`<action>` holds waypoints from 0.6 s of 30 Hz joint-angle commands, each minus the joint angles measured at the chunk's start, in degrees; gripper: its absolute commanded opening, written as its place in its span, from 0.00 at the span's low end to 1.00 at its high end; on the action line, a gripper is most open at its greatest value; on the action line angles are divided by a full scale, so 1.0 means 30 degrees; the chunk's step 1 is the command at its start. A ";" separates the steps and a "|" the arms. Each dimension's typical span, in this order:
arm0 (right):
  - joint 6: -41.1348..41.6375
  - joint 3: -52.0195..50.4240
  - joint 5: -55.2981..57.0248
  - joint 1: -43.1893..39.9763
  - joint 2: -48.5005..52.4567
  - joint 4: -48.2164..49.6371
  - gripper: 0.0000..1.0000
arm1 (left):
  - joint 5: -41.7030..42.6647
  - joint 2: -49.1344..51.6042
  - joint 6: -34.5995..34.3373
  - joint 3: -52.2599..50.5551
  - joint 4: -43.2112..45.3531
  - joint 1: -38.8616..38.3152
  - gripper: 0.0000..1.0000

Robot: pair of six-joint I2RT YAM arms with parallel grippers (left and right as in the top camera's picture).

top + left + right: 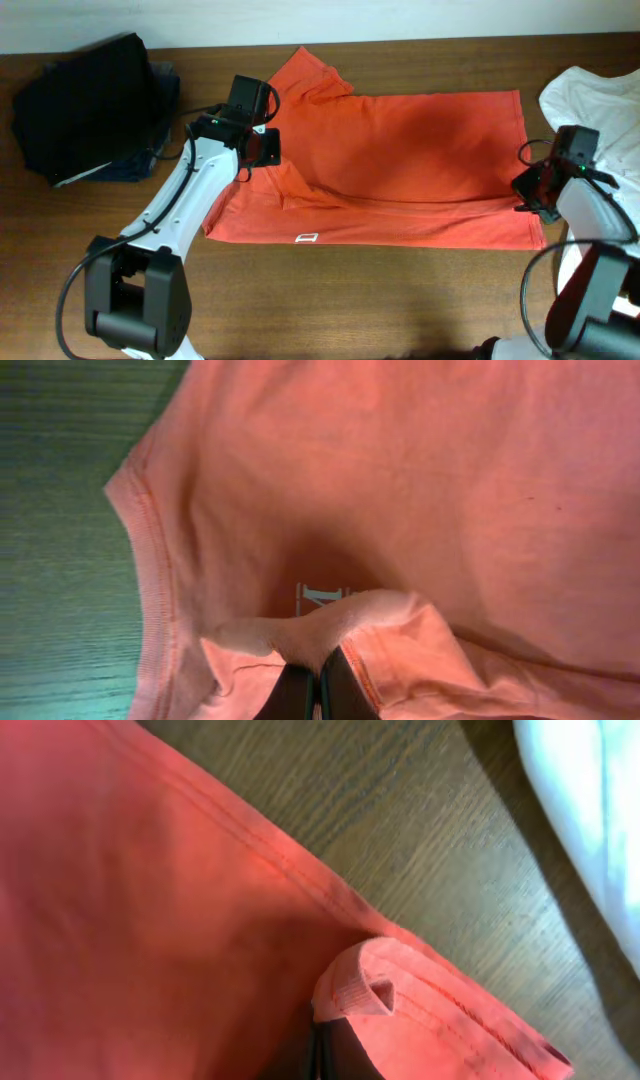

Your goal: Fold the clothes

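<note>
From above, you see a red-orange T-shirt [410, 150] spread across the middle of a brown wooden table [350, 300], its long side running left to right. One short sleeve [315, 75] points toward the far edge at the left end. Along the near side a strip of cloth lies doubled over the rest, and a small white tag [307, 238] shows on the near hem.

Your left gripper [262, 148] sits on the shirt's left end, just below that sleeve. In the left wrist view its two dark fingers [296, 695] are pressed together, pinching a raised fold of orange fabric. A stitched hem curves away to the left, and a small pale label [322, 595] peeks out under the lifted cloth.

Your right gripper [527, 195] is at the shirt's near right corner. In the right wrist view only the dark fingertips [340, 1060] show at the bottom edge, drawn close and nipping a curled loop of stitched hem.

A plain white shirt [600, 95] lies bunched at the table's right edge, just beside the orange one, with bare wood between them. A heap of black and navy garments [90, 100] sits at the far left corner, apart from the T-shirt.
</note>
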 commanded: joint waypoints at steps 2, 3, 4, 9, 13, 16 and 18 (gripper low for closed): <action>0.0015 0.0219 0.0313 0.0182 0.1872 0.1224 0.04 | -0.0656 0.0138 0.0022 0.0299 -0.0124 -0.0029 0.01; 0.0015 0.0219 0.0277 0.0182 0.1872 0.1661 0.05 | -0.0656 0.0138 0.0022 0.0299 0.0000 -0.0029 0.01; 0.0022 0.0219 0.0226 0.0182 0.1872 0.1792 0.05 | -0.0714 0.0138 0.0022 0.0299 0.0066 0.0015 0.01; -0.1231 0.1719 -0.2659 0.0182 0.1712 0.2295 0.98 | -0.0780 0.0109 0.0022 0.1049 0.0984 0.0007 0.95; -0.6011 0.8029 -0.5493 0.0401 0.1319 -0.3519 0.99 | -0.0911 -0.0401 0.0022 0.7206 -0.2069 0.0029 0.89; -0.8612 1.0120 -0.8218 0.3096 0.1326 -0.6776 0.87 | -0.2215 -0.0495 -0.2586 0.7548 -0.5974 0.1778 0.01; -0.9493 1.0091 -0.7737 0.6186 0.1435 -0.7431 0.29 | 0.0117 -0.0444 -0.2718 0.7548 -0.7344 0.4007 0.01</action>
